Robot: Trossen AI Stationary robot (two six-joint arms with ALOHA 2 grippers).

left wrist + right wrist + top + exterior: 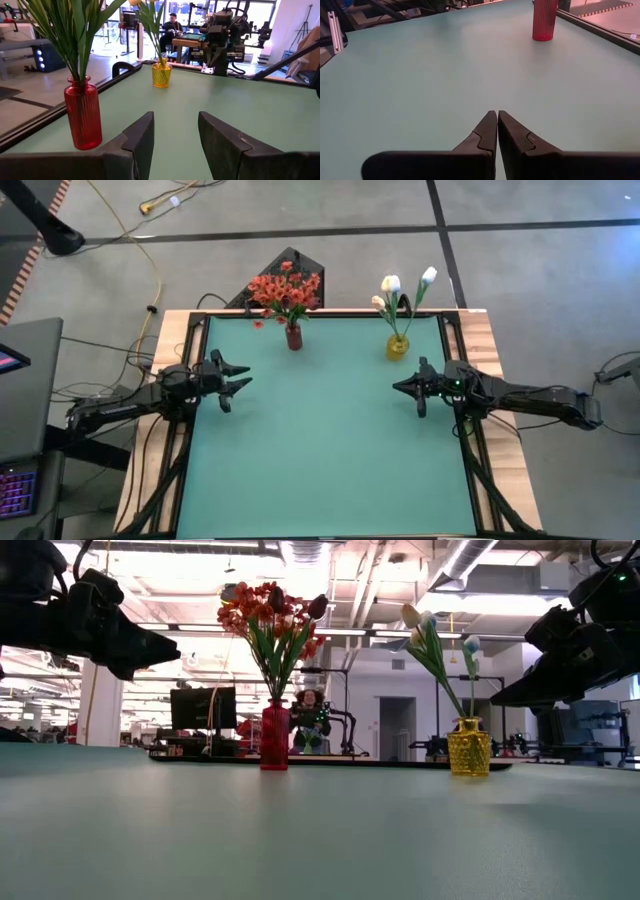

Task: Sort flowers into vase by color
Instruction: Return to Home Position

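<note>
Hovering at the left edge of the green table, the left gripper is narrowly parted and empty; the right gripper, opposite, is pinched closed, empty. At the far edge the red vase holds the red-orange flowers, the yellow vase the white flowers. A stray arm sweep could topple either top-heavy vase. No legible writing.

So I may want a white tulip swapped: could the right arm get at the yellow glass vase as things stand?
Probably yes. The right hand, shut, hangs close to the ribbed yellow glass vase, with only bare green tabletop between them. It would need to open first.
</note>
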